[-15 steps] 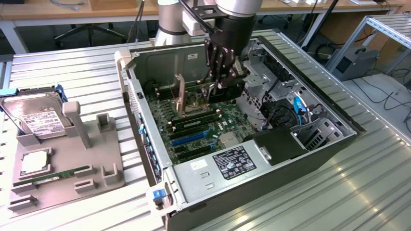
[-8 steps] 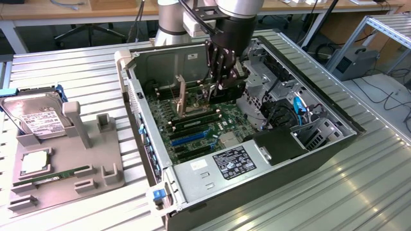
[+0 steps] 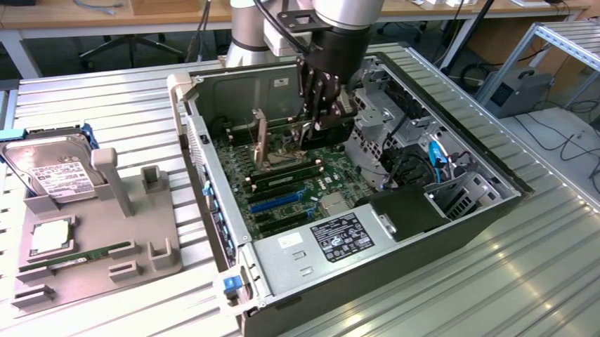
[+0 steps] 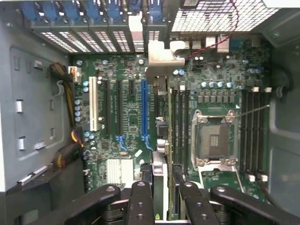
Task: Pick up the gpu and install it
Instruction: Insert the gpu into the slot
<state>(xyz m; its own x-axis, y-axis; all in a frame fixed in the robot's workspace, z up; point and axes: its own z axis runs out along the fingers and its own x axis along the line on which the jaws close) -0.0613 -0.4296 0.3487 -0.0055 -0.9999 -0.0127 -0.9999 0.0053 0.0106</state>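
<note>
A: What's hidden?
B: The gpu (image 4: 160,187) is seen edge-on, cut off by the black fingers (image 4: 141,201); cooler can't be made out.
A: Jaws?
B: The gripper (image 3: 324,116) is clamped on the gpu, card upright between them.
A: Location?
B: Over the motherboard (image 4: 131,122), beside the blue slot (image 4: 144,110), inside the computer case (image 3: 201,151).
A: Arm?
B: It points straight down into the case.
</note>
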